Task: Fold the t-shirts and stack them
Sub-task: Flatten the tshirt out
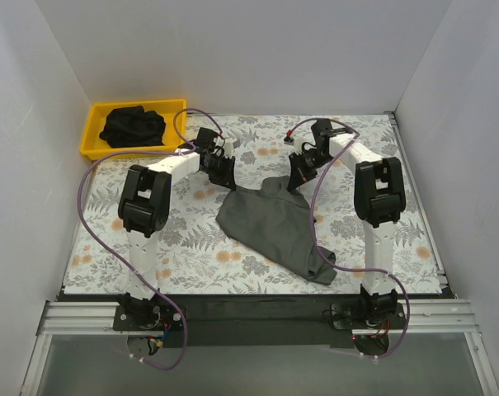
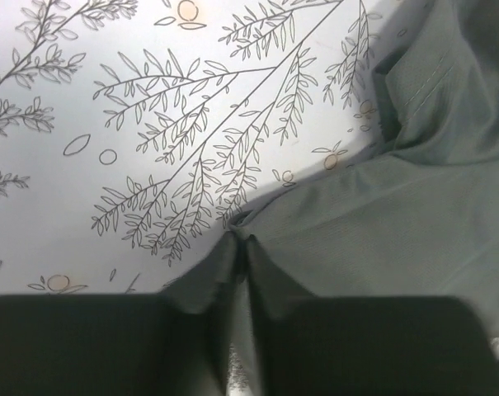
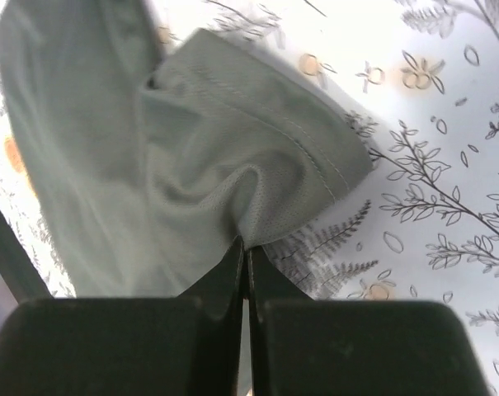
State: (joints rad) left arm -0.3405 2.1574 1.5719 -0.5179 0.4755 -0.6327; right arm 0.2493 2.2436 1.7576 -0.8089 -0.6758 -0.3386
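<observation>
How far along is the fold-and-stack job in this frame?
Done: nothing that shows; no folded shirt or stack is on the table. In hand: the left gripper and right gripper are each shut on an edge of the grey t-shirt, which lies rumpled and unfolded. Left: folding it, plus the dark cloth bundle in the yellow tray, then stacking.

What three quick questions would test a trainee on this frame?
1. True or false: the left fingers and right fingers are both shut on the grey t-shirt.
2. Where is the crumpled black clothing? A) in the yellow tray B) on the grey shirt C) under the right arm
3. How many garments lie on the floral table, outside the tray?
Key: 1 true; 2 A; 3 one.
</observation>
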